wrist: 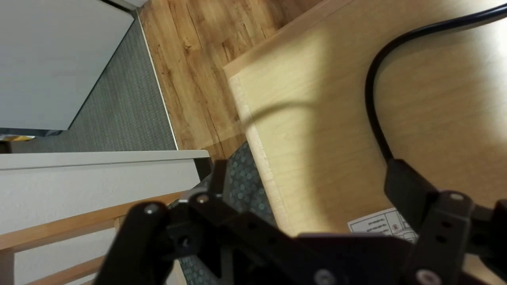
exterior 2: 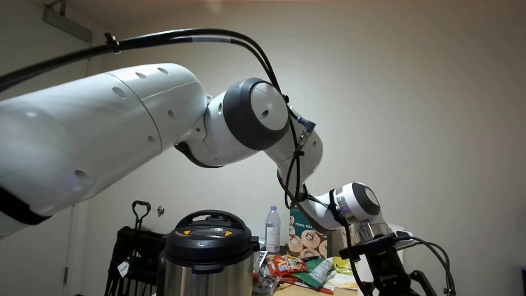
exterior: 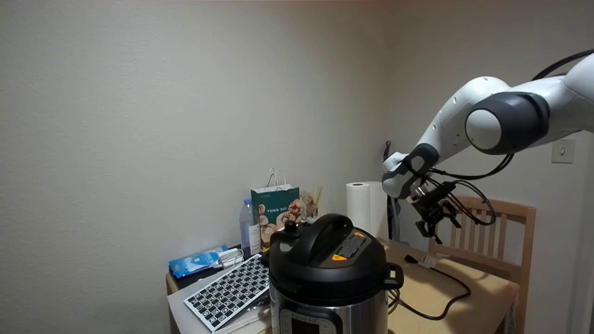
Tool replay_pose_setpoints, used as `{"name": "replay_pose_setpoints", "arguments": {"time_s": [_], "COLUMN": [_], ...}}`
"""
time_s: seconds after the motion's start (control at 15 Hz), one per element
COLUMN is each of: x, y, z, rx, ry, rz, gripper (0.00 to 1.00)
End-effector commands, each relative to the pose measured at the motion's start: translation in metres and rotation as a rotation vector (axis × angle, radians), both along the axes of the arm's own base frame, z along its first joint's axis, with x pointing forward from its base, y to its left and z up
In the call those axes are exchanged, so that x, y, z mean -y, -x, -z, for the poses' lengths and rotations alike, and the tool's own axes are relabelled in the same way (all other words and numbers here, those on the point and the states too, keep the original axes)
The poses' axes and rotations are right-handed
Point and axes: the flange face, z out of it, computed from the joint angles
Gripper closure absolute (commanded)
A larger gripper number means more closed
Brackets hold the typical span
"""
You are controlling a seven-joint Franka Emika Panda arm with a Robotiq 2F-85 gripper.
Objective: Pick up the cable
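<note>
Wrist view: gripper (wrist: 309, 174) spread wide, nothing held. Black cable (wrist: 369, 95) enters at 2 o'clock, passes behind the 3 o'clock finger (wrist: 408, 190).

In an exterior view: cable's plug (exterior: 410, 259) lies on the table (exterior: 424, 287), at gripper's 8 o'clock, apart.

In an exterior view: arm (exterior 2: 222, 139) dominates; fingertips cropped, cable unseen.

Looks like approach. Next: shift toward wrist-view 3 o'clock, lower, straddle, pinch.
</note>
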Motion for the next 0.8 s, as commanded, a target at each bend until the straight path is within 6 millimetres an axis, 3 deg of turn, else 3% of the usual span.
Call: {"name": "replay_pose_setpoints", "arguments": {"time_s": [0.0,0.47,0.73], "x": [-0.005,-0.018,-0.025], "y": [-0.001,-0.017,-0.017], "z": [0.017,0.081,0.091], "rx": [-0.009,-0.025,-0.030], "ry": [-0.012,0.010,0.007], "rz": [-0.061,-0.170,-0.141], "gripper": [0.00,0.00,0.00]}}
